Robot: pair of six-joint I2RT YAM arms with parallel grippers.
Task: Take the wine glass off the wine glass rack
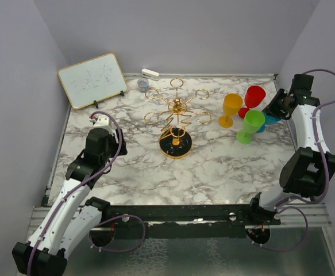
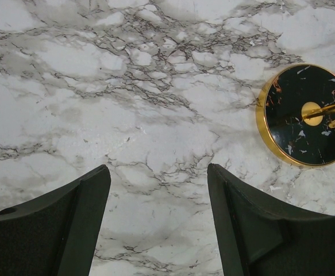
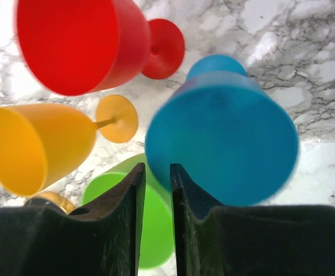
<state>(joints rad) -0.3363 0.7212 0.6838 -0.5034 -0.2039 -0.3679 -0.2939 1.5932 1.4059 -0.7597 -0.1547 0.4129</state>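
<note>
The marble counter (image 1: 213, 172) fills the view from above. A whiteboard (image 1: 92, 79) leans at its far left corner.

The wine glass rack (image 1: 177, 109) stands upright about midway between the left and right edges, closer to the far edge. Its gold loops spread out above a round black base (image 2: 305, 115).

Four plastic wine glasses stand upright in a tight group near the far right corner. The orange glass (image 1: 231, 108) is nearest to the rack and the red glass (image 1: 253, 98) is nearest to the far edge. The green glass (image 1: 251, 123) is on the near side, and the blue glass (image 1: 269, 121) is closest to the right edge.

The right gripper (image 1: 273, 109) is at the blue glass. In the right wrist view its fingers (image 3: 118, 224) are drawn close, with only a thin slit between them, at the rim of the blurred blue bowl. I cannot tell if they pinch it.

The left gripper (image 1: 101, 122) hangs over the left part of the counter, well apart from the rack. Its fingers (image 2: 81, 213) are spread wide with only marble between them.

A small grey cup (image 1: 142, 85) and a small white object (image 1: 150, 73) lie at the far edge, beside the whiteboard.
</note>
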